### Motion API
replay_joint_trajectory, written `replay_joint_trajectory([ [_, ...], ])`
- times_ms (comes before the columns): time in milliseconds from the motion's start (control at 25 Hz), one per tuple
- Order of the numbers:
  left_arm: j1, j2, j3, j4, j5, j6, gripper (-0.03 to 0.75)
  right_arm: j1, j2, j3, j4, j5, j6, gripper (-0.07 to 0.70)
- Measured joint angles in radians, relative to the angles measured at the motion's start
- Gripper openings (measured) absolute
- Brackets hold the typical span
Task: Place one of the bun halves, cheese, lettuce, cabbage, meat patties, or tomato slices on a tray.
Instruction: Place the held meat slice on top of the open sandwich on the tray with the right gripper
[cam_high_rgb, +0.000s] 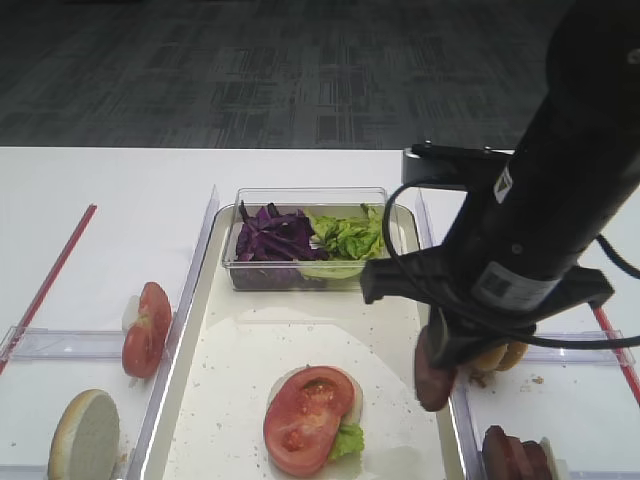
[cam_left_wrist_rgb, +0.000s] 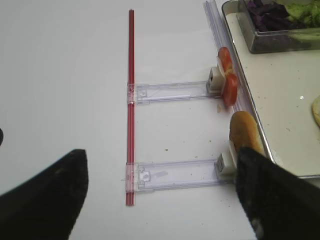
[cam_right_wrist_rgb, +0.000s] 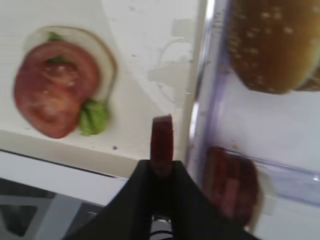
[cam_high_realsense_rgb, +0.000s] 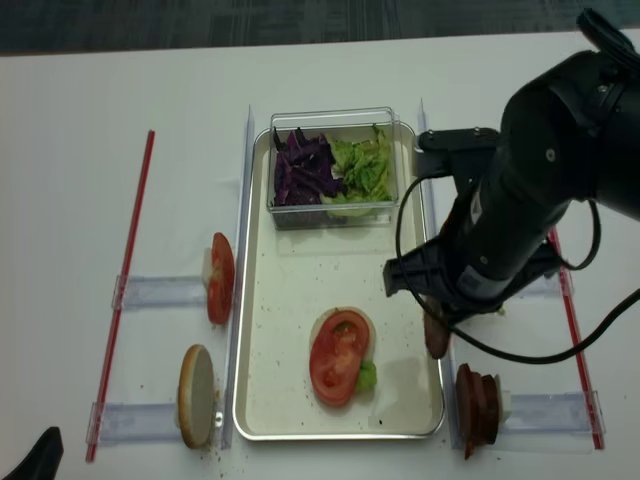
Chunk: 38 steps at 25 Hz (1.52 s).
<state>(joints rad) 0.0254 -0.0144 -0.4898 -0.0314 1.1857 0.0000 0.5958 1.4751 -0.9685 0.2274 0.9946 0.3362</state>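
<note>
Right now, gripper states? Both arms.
Left gripper: open, holding nothing.
Right gripper: shut on a meat patty, held edge-up by the tray rim.

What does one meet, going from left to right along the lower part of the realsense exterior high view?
Red strip → bun half standing on edge → tomato slice on the tray → meat patty in the right end effector → standing meat patties.

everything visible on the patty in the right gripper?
The meat patty is a thin, dark reddish-brown disc, held on edge and upright. The right gripper is shut on its upper part, black fingers on either face. It hangs near the tray's right rim, touching nothing else; exact height above it can't be told.
</note>
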Motion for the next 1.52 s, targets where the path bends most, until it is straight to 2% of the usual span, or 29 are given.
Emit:
replay_joint_trajectory([
  [240, 0.000, 0.000, 0.000, 0.000, 0.000, 0.000, 0.554, 0.000, 0.002, 0.000, 0.379, -0.120, -0.295, 0.113],
  [360, 0.000, 0.000, 0.000, 0.000, 0.000, 0.000, 0.554, 0.000, 0.006, 0.000, 0.542, -0.141, -0.427, 0.113],
  [440, 0.000, 0.000, 0.000, 0.000, 0.000, 0.000, 0.554, 0.000, 0.018, 0.000, 0.608, -0.146, -0.478, 0.113],
  [1520, 0.000, 0.000, 0.000, 0.000, 0.000, 0.000, 0.554, 0.000, 0.235, 0.000, 0.699, -0.162, -0.616, 0.113],
])
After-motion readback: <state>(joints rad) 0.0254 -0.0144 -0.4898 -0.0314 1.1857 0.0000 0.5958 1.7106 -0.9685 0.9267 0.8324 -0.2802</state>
